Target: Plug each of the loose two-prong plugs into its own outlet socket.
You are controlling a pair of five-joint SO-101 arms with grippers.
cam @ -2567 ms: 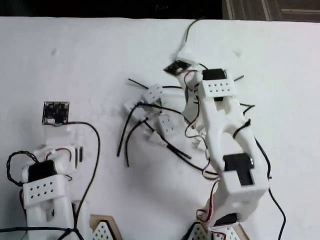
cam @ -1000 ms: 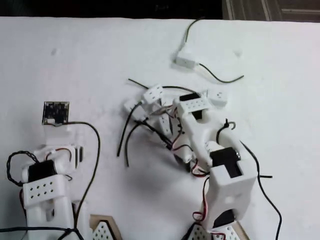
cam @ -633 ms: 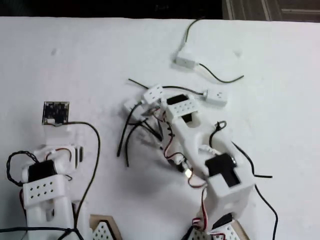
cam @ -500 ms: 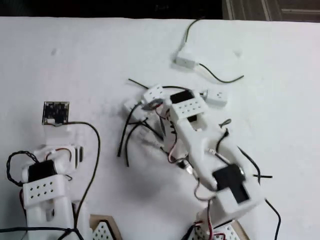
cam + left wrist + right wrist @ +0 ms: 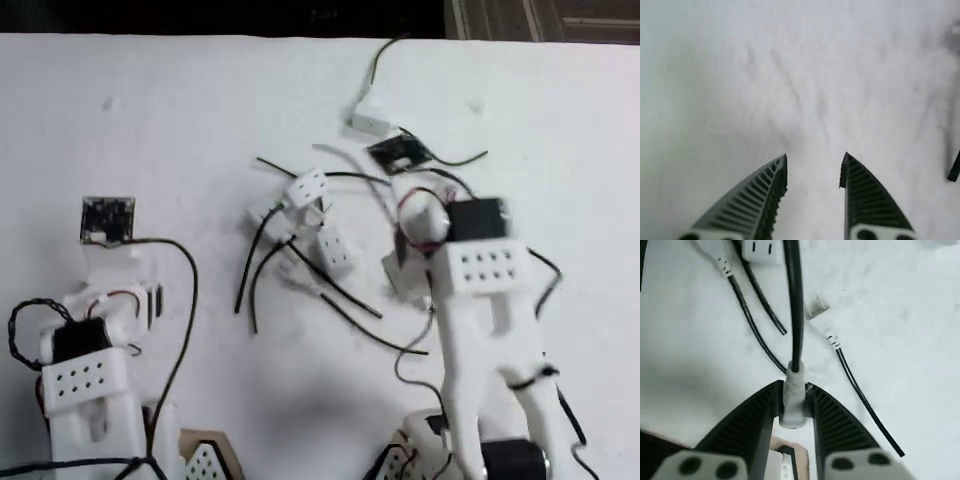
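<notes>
Right hand (image 5: 793, 386) pinches a white two-prong plug (image 5: 792, 409) by its moulded body, near an outlet socket (image 5: 760, 250). The plug looks light and rigid, its black cord (image 5: 795, 300) springy. Left hand (image 5: 815, 157) is spread above the worktop (image 5: 740, 75).

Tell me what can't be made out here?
Right wrist view: the prongs of the white plug on a black cord, hidden inside the right claw.
Right wrist view: the white two-slot outlet socket, cut off by the edge.
Left wrist view: a black strip, cut off by the edge; unidentifiable.
</notes>
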